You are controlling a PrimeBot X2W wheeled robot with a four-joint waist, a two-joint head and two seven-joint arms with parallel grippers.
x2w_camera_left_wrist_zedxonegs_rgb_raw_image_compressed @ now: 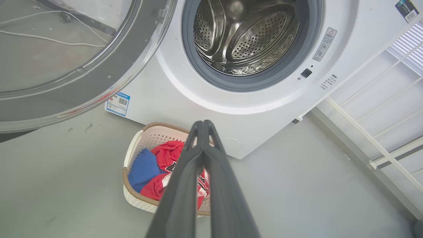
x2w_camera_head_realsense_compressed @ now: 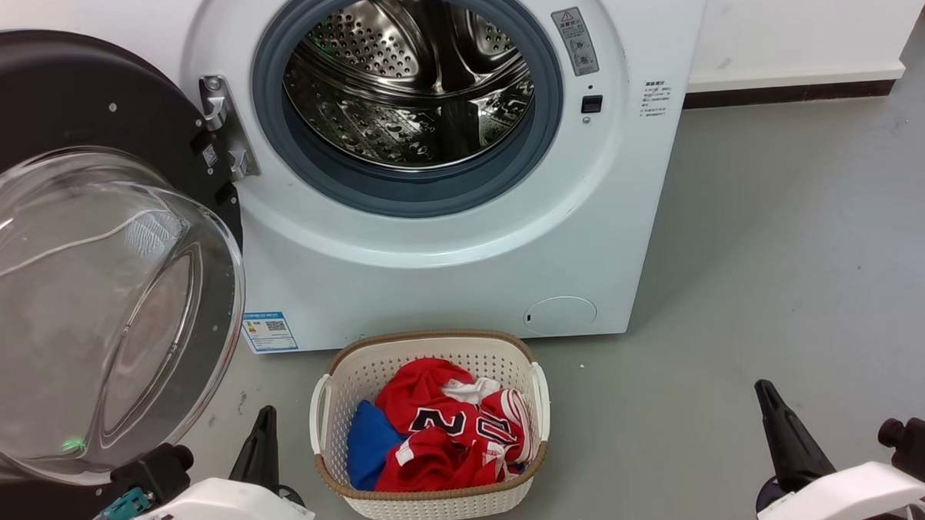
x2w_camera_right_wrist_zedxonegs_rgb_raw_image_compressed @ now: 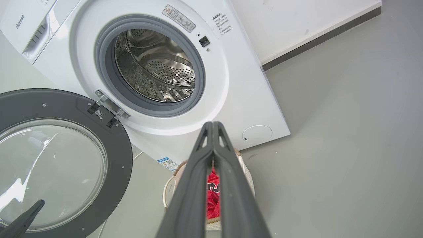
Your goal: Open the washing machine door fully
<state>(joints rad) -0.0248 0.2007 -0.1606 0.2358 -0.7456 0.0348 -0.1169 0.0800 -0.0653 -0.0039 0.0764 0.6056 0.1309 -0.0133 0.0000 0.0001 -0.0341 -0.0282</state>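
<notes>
Near door (x2w_camera_head_realsense_compressed: 86, 288), left hand (x2w_camera_left_wrist_zedxonegs_rgb_raw_image_compressed: 202, 124) closed, empty.

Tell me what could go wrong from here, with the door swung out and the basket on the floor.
1. The washing machine door hangs right beside the left gripper; lifting that arm could knock its glass bowl.
2. The laundry basket sits on the floor before the washing machine; rolling forward might shove it.
3. Neither the left nor the right gripper holds the door, so it may drift back.
</notes>
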